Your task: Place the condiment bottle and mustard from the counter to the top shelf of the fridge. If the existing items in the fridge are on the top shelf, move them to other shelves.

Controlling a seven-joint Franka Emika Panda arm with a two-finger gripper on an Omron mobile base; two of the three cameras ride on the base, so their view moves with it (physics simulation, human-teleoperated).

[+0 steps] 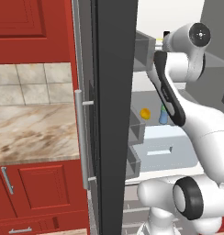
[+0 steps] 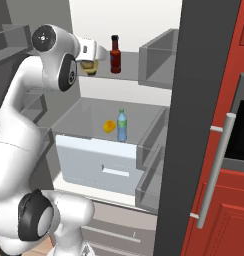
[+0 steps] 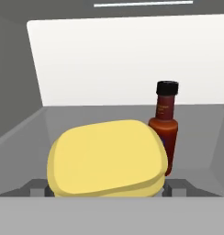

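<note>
item: mustard [image 3: 107,160], top shelf [image 2: 129,75] of fridge [image 2: 204,125], between the fingers of the wide-spread hand [image 2: 91,62], apparently released. hazard: withdrawing could knock condiment bottle [image 3: 165,133] just right.

Mustard [image 3: 107,158] yellow – condiment bottle [image 3: 166,131] dark red-brown, cap prob. black.

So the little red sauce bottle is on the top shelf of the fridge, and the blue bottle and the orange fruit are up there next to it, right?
Not quite. The condiment bottle is on the top shelf of the fridge, but the blue bottle and the orange fruit stand one shelf lower, just above the pale drawer. The right base view shows it.
</note>
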